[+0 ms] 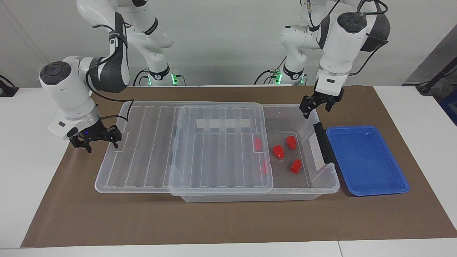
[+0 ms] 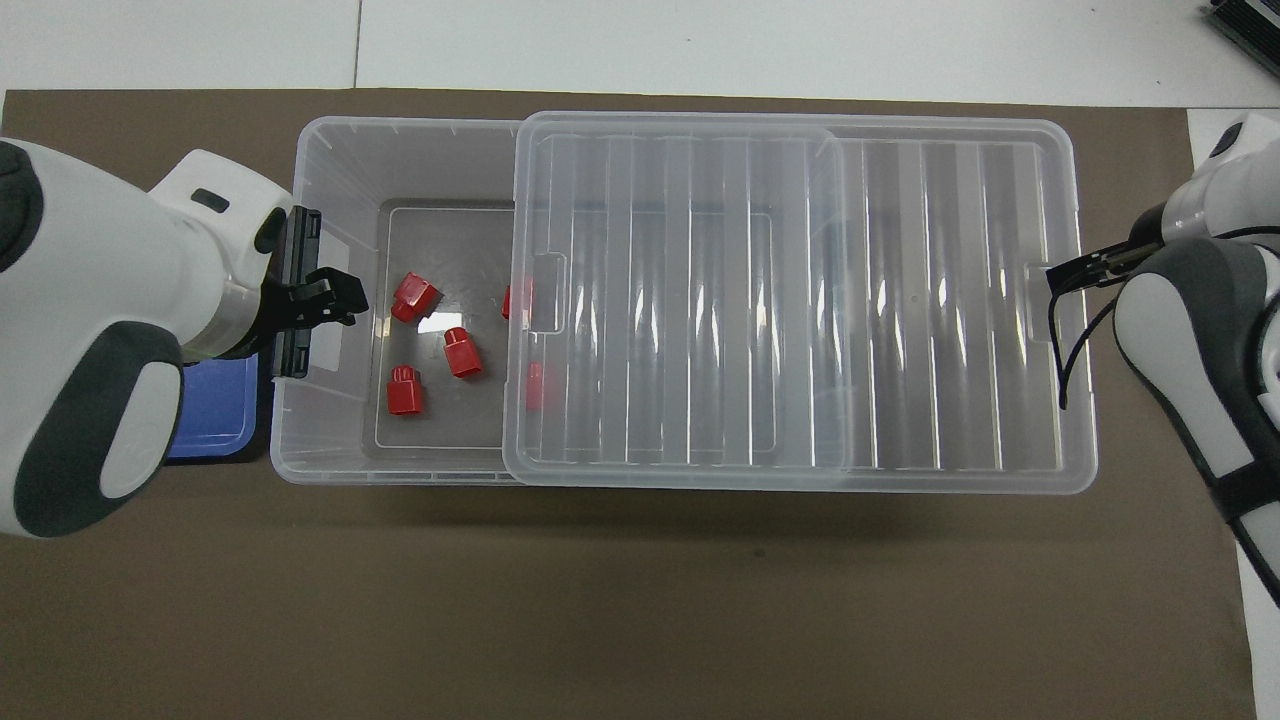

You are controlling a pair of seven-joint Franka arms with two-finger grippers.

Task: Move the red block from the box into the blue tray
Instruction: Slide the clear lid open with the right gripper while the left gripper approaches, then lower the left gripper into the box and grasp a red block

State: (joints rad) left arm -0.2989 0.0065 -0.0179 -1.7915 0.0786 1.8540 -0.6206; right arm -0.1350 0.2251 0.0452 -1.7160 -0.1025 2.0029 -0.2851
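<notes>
Five red blocks [image 1: 278,151] sit in the box [image 1: 323,184], the left gripper [image 1: 316,106] open above, the right gripper [image 1: 95,140] open at the edge of its lid [image 1: 150,153].

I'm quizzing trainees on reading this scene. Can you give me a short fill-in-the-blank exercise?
1. The blue tray holds ____ red blocks.
2. The lid covers the box only ____.
3. The left gripper hangs over the box's ____ end.

Missing words: no; partly; uncovered
</notes>
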